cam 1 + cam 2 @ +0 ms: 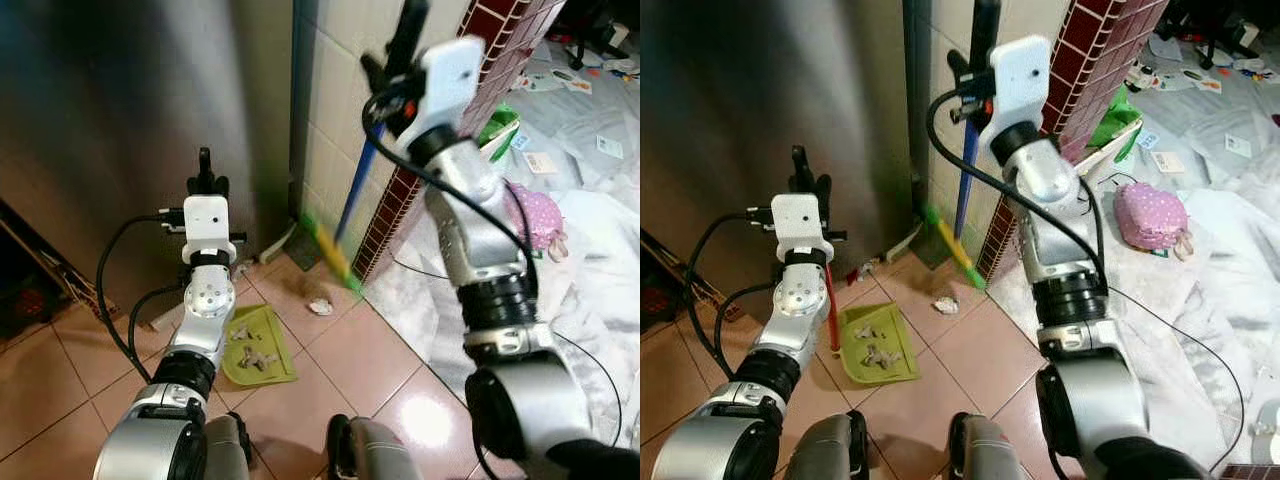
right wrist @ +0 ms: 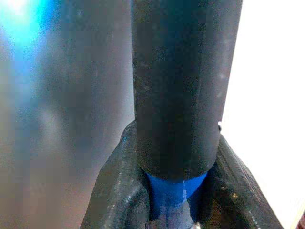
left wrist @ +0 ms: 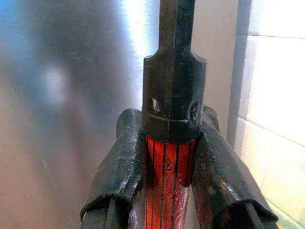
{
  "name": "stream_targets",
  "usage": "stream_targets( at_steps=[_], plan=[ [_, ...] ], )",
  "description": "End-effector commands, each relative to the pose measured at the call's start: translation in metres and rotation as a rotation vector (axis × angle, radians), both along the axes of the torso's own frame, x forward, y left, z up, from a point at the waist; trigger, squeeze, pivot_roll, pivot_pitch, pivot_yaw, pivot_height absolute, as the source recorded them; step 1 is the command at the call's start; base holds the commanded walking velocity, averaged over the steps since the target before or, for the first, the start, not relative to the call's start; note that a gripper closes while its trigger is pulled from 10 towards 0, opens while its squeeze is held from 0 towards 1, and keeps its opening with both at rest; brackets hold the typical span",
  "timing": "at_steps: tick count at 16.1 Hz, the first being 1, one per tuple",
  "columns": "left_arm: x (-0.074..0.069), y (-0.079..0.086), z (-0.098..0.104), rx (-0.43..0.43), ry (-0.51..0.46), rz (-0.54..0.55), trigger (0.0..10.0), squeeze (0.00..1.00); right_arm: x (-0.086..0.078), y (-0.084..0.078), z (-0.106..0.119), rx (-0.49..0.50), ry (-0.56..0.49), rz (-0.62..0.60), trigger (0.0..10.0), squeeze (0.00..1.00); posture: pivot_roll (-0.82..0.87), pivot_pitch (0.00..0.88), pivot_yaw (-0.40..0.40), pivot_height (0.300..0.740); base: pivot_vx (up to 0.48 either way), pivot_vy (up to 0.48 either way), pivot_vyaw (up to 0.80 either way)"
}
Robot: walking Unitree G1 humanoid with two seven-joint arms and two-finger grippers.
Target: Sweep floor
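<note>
My left gripper [image 1: 205, 180] is shut on the black-capped red handle [image 3: 167, 191] of a green dustpan [image 1: 258, 345]. The dustpan lies flat on the tiled floor with several crumpled scraps in it. My right gripper [image 1: 975, 50] is raised high and shut on the black grip over the blue handle [image 2: 174, 193] of a broom. The blue shaft [image 1: 965, 180] slants down to a green and yellow broom head [image 1: 952, 245] at the foot of the wall corner. One crumpled paper scrap [image 1: 320, 306] lies on the floor between the broom head and the dustpan.
A stainless steel front [image 1: 120, 100] stands to the left, with a tiled wall corner [image 1: 340, 100] and a dark red tiled column [image 1: 400, 210] ahead. To the right, a white sheet [image 1: 1200, 300] covers the floor with a pink dotted bag [image 1: 1150, 215], a green box [image 1: 1118, 115] and scattered papers.
</note>
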State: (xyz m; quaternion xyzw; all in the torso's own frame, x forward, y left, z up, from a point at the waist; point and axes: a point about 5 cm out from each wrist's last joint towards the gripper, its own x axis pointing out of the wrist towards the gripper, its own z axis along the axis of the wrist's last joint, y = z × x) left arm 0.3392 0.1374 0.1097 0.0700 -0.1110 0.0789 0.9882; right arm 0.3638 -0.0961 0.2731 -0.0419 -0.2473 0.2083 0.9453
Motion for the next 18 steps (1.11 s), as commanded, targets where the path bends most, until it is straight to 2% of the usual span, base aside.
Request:
stream_targets(
  at_steps=[1,2,5,6,7,8,11,13,16,18],
  plan=[
    [0.003,-0.011,0.004,-0.007,-0.009,-0.03,10.0,0.0,0.001,-0.001,0.007,0.005,-0.035,-0.006,10.0,0.0,-0.07,0.141,-0.091,0.74,0.0,0.0,0.0],
    [0.003,-0.012,0.005,-0.009,-0.01,-0.032,10.0,0.0,0.001,-0.001,0.003,-0.021,-0.047,-0.018,10.0,0.0,-0.07,0.141,-0.088,0.74,0.0,0.0,0.0],
    [-0.001,-0.012,-0.005,-0.004,0.018,-0.034,10.0,0.0,-0.002,0.001,-0.031,-0.082,-0.022,-0.031,10.0,0.0,-0.07,0.15,-0.08,0.74,0.0,0.0,0.0],
    [-0.002,-0.012,-0.006,-0.004,0.023,-0.031,10.0,0.0,-0.005,0.004,-0.056,-0.099,0.028,-0.032,10.0,0.0,-0.07,0.154,-0.078,0.74,0.0,0.0,0.0],
    [-0.002,-0.012,-0.007,-0.004,0.024,-0.031,10.0,0.0,-0.006,0.005,-0.061,-0.098,0.043,-0.031,10.0,0.0,-0.07,0.154,-0.078,0.74,0.0,0.0,0.0],
    [-0.002,-0.012,-0.008,-0.003,0.03,-0.031,10.0,0.0,-0.013,0.013,-0.086,-0.102,0.11,0.002,10.0,0.0,-0.07,0.154,-0.077,0.74,0.0,0.0,0.0],
    [-0.002,-0.013,-0.008,-0.003,0.031,-0.034,10.0,0.0,-0.022,0.024,-0.114,-0.08,0.206,0.048,10.0,0.0,-0.07,0.153,-0.08,0.74,0.0,0.0,0.0],
    [-0.002,-0.014,-0.008,-0.005,0.032,-0.035,10.0,0.0,-0.028,0.032,-0.124,-0.064,0.253,0.103,10.0,0.0,-0.07,0.15,-0.085,0.74,0.0,0.0,0.0],
    [-0.002,-0.015,-0.009,-0.006,0.034,-0.036,10.0,0.0,-0.032,0.032,-0.128,-0.066,0.291,0.176,10.0,0.0,-0.07,0.148,-0.087,0.74,0.0,0.0,0.0],
    [-0.002,-0.015,-0.009,-0.006,0.037,-0.04,10.0,0.0,-0.027,0.022,-0.12,-0.01,0.359,0.252,10.0,0.0,-0.08,0.141,-0.088,0.74,0.0,0.0,0.0]
  ],
)
